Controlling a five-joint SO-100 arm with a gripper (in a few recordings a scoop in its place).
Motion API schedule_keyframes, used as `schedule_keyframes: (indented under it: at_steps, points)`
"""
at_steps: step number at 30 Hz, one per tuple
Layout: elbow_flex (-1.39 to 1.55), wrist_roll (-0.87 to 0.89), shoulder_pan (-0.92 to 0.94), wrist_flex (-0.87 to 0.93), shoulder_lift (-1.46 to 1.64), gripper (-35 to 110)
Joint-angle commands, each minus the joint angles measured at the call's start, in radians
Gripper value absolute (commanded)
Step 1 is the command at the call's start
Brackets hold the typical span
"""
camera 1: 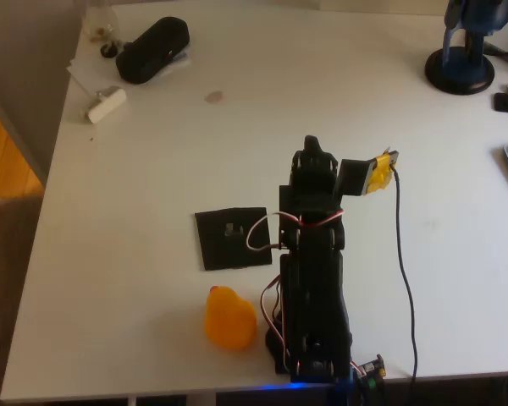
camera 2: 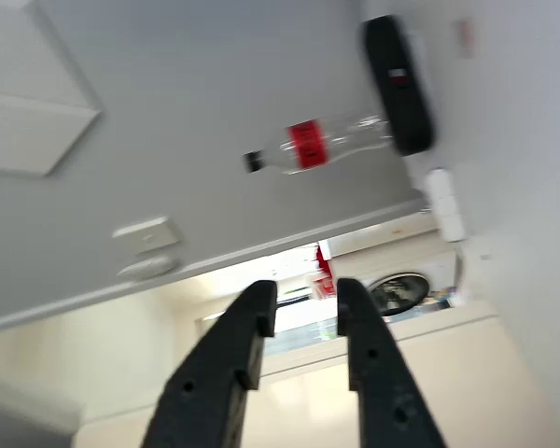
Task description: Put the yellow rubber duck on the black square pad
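The duck (camera 1: pixel 229 318) sits on the white surface (camera 1: pixel 135 279) near the front edge in the overhead view, just left of the arm's base. It stands by itself. Nothing holds it or touches it.

The pad (camera 1: pixel 233 238) lies flat just behind the duck, a little farther from the edge. It has pale grey marks in its middle. Its right edge goes under the arm and some wires. The pad is bare, so the job has not really begun. The duck and the pad are near each other, so the trip should be short.

The arm is folded up over its base, like it is resting. It reaches away from the front edge, not toward the duck. That is likely why the wrist view looks far across the surface and not down at the duck.

The pincer (camera 2: pixel 300 308) shows best in the wrist view. Its two black fingers (camera 2: pixel 252 322) are a little bit apart, with a narrow gap between the tips. There is nothing in the gap. It holds nothing and touches nothing.

Far off, at the back corner of the surface, lie a black case (camera 1: pixel 152 49), a small white thing (camera 1: pixel 107 104) and a clear bottle (camera 2: pixel 317 145) with a red label.

To start, I think the arm must turn and dip down to the duck.
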Motion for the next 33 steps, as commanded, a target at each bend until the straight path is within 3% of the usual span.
schedule_keyframes:
  at_steps: [1,14,22,29,33]
  points:
    - [-0.114,-0.018,0.02,0.006,-0.002,8]
    - [-0.566,-0.018,0.02,0.008,-0.522,8]
    - [-0.696,-0.021,0.009,0.008,-0.831,8]
    - [-0.759,-0.021,0.002,0.009,-0.925,8]
    - [-0.755,-0.071,-0.114,0.011,-0.928,8]
